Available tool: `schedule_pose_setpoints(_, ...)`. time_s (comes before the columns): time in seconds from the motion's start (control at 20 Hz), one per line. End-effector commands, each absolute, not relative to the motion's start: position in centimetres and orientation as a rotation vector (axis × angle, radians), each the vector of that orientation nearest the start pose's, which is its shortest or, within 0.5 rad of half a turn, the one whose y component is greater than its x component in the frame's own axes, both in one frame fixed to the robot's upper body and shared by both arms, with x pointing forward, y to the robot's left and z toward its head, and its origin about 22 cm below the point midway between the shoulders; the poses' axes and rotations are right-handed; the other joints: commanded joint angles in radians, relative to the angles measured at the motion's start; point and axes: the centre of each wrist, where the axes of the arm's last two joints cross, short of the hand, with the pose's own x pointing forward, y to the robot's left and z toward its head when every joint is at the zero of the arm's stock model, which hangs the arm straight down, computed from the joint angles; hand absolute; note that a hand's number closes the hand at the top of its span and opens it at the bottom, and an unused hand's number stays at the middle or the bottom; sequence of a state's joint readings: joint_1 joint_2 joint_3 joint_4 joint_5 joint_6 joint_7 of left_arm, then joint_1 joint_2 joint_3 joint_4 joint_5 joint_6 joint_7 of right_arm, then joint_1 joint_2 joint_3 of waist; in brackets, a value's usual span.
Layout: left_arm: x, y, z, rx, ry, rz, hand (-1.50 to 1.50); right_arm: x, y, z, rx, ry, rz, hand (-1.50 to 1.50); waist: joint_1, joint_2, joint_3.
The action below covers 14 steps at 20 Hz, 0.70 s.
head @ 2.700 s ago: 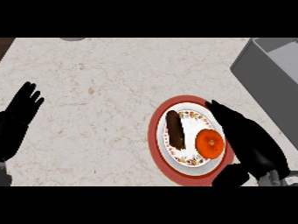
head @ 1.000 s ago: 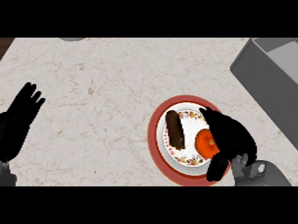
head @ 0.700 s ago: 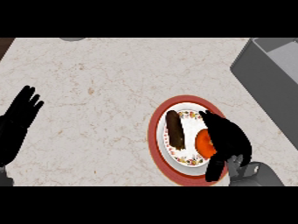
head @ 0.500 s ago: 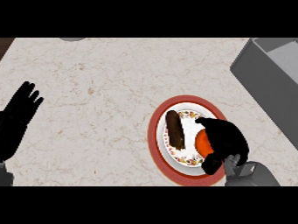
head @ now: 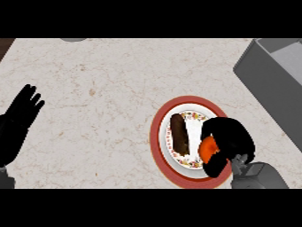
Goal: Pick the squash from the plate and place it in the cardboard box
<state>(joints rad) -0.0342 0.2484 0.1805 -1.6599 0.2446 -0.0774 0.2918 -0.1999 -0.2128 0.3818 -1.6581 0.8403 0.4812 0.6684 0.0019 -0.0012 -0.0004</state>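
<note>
Squash (head: pixel 207 146), orange and partly hidden, lay on the right side of the plate (head: pixel 161 133), with about half of it showing at the left edge of the right hand (head: pixel 228 142). That hand covered it from above, its black fingers (head: pixel 213 167) curled down around the squash, clamped on it, and the squash had not left the plate. The plate had a red rim and a white, flower-patterned centre, and it sat on the pale speckled desk (head: pixel 114 80) toward the lower right. A dark brown, elongated piece of food (head: pixel 179 138) lay lengthwise on the plate's left side, just beside the squash and clear of the hand. The grey box (head: pixel 277 84) stood at the right edge of the desk, up and to the right of the plate, apart from it. At the left edge the left hand (head: pixel 13 126) rested with its fingers straight and slightly spread, well apart from the plate.
</note>
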Motion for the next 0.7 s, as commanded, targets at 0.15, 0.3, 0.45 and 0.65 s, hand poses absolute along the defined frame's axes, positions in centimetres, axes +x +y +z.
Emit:
schedule_pose_setpoints(0.15, 24.0, 31.9, 5.2, 0.036, -1.458, 0.046, 0.0, 35.1, -21.0, 8.2, -0.752, -0.903, 1.154, 1.5, 0.027, 0.008, 0.001)
schedule_pose_setpoints(0.3, 25.1, 30.6, 5.5, 0.011, -1.442, 0.027, 0.0, 38.0, -23.1, 7.7, -0.787, -0.912, 1.138, 1.5, 0.029, 0.011, 0.001)
schedule_pose_setpoints(0.45, 25.1, 31.5, 6.2, 0.043, -1.468, 0.036, 0.0, 39.3, -22.2, 6.4, -0.812, -0.915, 1.135, 1.5, 0.016, 0.006, 0.001)
schedule_pose_setpoints(0.65, 24.2, 32.4, 4.3, 0.058, -1.456, 0.032, 0.0, 40.8, -22.2, 9.8, -0.917, -0.974, 1.099, 1.5, 0.012, 0.004, 0.0)
